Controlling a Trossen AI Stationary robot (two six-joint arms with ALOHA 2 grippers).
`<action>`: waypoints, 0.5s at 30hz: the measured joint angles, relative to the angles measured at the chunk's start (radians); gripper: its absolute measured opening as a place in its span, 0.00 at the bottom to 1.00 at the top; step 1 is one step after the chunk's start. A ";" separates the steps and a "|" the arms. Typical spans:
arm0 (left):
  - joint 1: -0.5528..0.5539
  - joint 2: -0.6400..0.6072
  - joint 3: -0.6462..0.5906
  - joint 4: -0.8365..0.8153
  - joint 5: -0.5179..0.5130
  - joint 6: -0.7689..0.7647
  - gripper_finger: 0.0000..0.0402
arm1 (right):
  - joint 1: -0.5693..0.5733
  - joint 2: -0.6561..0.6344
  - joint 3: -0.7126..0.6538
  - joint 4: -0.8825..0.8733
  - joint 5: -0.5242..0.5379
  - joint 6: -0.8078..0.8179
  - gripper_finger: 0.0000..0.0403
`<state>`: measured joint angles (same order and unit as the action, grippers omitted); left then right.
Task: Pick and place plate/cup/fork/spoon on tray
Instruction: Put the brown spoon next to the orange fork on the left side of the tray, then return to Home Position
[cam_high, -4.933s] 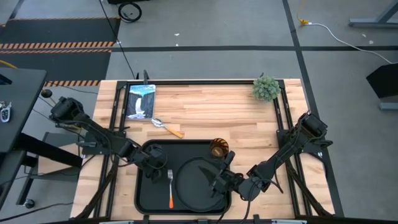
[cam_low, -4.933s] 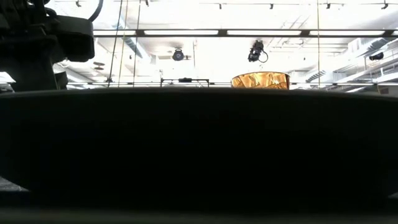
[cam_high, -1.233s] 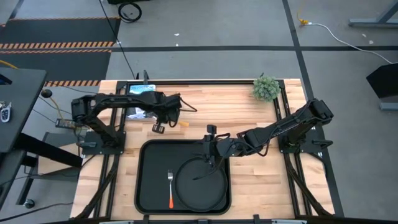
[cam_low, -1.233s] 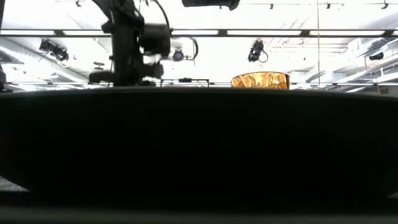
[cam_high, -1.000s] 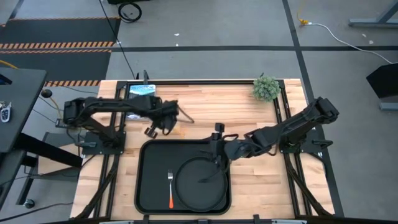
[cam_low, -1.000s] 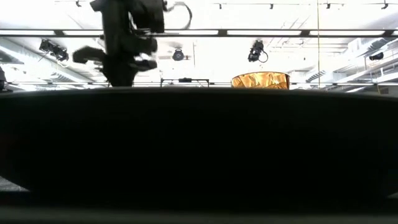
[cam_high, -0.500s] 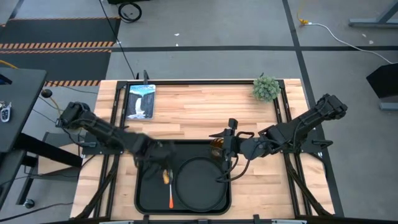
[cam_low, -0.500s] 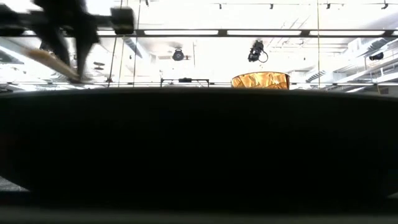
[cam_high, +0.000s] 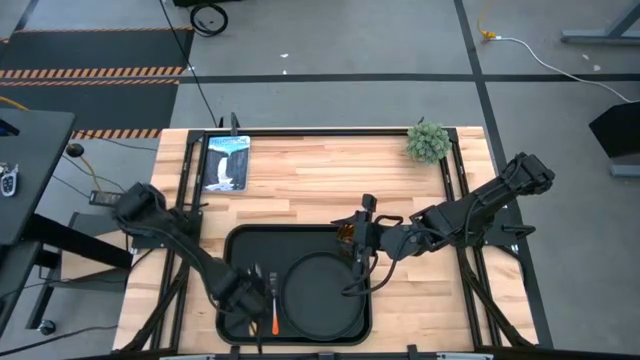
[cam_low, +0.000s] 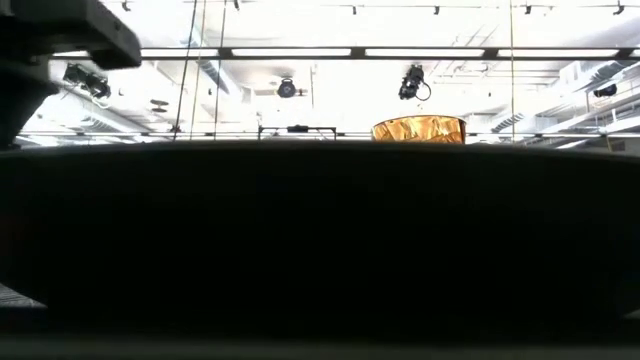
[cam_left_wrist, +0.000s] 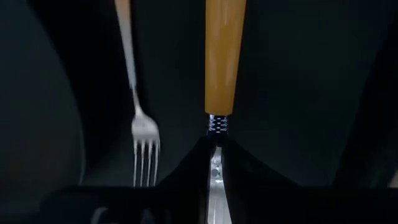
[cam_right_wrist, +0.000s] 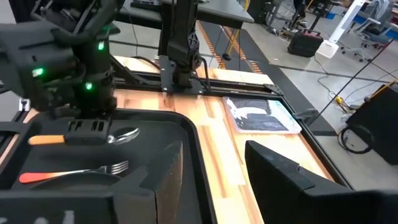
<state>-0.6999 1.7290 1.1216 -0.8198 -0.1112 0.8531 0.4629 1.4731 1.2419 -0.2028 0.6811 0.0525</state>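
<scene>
black tray, left gripper clamping spoon

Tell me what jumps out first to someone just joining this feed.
The left pincer holds the yellow-orange-handled silver spoon low over the large black rectangular tray, beside the orange-handled fork. The right pincer hovers at the tray's far edge, beside the round black plate.

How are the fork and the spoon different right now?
The fork ends in silver tines and lies free on the tray; the spoon has an oval bowl and is clamped in the left gripper. The fork's handle looks redder orange, the spoon's yellower. Both are small, silver-headed, and over the tray, side by side.
</scene>
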 joint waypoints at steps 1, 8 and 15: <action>-0.001 0.008 0.000 0.006 0.016 -0.009 0.08 | 0.000 0.000 0.000 0.000 0.000 0.000 0.45; 0.000 0.032 0.000 0.013 0.040 -0.030 0.08 | 0.000 0.000 0.000 0.000 0.001 0.002 0.45; 0.000 0.033 0.000 0.023 0.056 -0.064 0.23 | 0.000 0.000 0.000 0.007 0.002 0.000 0.45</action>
<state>-0.7002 1.7618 1.1217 -0.7964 -0.0547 0.7896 0.4625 1.4731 1.2419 -0.1961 0.6827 0.0527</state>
